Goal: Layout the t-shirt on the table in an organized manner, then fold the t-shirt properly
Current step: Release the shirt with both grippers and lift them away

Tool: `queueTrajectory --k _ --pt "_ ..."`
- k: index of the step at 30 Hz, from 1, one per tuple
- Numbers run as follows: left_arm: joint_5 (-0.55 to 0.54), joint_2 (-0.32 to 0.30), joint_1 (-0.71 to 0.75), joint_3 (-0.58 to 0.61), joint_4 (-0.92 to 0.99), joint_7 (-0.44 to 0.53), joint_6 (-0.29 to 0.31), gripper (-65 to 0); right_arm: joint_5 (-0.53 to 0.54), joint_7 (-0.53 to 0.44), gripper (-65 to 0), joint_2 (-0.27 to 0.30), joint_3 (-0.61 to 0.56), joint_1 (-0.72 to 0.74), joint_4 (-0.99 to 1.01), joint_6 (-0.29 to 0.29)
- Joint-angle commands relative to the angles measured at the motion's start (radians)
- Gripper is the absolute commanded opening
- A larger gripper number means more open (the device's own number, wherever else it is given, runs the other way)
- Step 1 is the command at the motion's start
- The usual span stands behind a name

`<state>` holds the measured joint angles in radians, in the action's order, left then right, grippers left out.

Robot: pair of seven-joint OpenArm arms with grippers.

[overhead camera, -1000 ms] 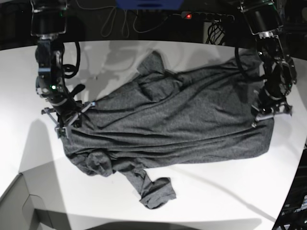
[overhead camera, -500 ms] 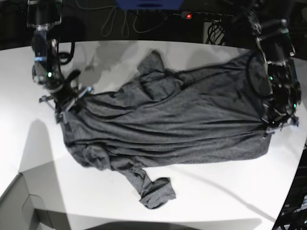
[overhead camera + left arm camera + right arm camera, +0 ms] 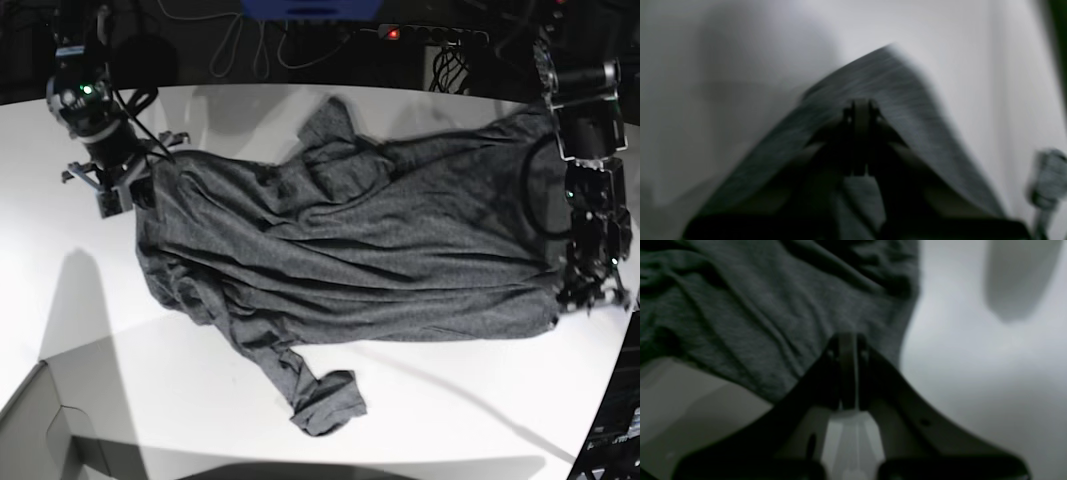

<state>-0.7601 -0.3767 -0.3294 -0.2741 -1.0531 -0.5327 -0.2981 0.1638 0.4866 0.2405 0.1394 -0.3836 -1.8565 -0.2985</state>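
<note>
1. On the table (image 3: pixel 420 400), spread wide but still wrinkly: the t-shirt (image 3: pixel 350 250), lying across the middle, with one sleeve twisted and trailing off its near edge.
2. At the shirt's far end on the base view's left: right gripper (image 3: pixel 120 185), fingers pressed tight together, pinching a corner of the cloth and lifting it a bit off the table.
3. At the shirt's other end, on the base view's right: left gripper (image 3: pixel 590 295), fingers also squeezed together but empty, above the cloth edge. Cloth lies below the closed tips in the left wrist view, so not a real hold, though blurry.
4. Step in hand, by the look of it: pulling the shirt out flat with the right gripper only.
5. To do it well: pull the held end away from the shirt's middle, gently, and keep its corner low to the table.
6. No hard tugging, or the cloth may slip out of a pinch.
7. Folds run long across the shirt's middle, so lots of smoothing left, and no folding yet.
</note>
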Motion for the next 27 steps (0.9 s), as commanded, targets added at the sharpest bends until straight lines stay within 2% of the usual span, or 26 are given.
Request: queueTrajectory --k 1,5,12,16,22,27 --pt "-0.002 -0.015 0.005 -0.018 -0.056 -0.02 0.004 -65.0 0.009 -0.024 -65.0 0.006 0.01 0.002 -0.022 0.0" --pt "-0.003 0.031 0.125 -0.133 -0.255 -0.171 0.004 -65.0 0.012 -0.024 -65.0 0.001 0.006 -0.005 -0.022 0.0" --pt "-0.003 0.19 0.358 -0.416 -0.56 -0.435 0.004 -65.0 0.012 -0.024 -65.0 -0.054 0.002 0.001 -0.022 0.0" --pt "-0.003 0.244 0.458 -0.48 -0.64 -0.544 0.004 -65.0 0.012 -0.024 -65.0 -0.066 -0.053 0.004 -0.022 0.0" --pt "0.007 0.244 0.491 -0.48 -0.519 -0.55 0.004 -65.0 0.009 -0.024 -65.0 -0.068 -0.206 0.019 -0.021 0.0" --pt "0.007 0.207 0.444 -0.443 -0.333 -0.444 0.004 -65.0 0.007 -0.024 -65.0 -0.065 -0.284 0.056 0.016 0.0"
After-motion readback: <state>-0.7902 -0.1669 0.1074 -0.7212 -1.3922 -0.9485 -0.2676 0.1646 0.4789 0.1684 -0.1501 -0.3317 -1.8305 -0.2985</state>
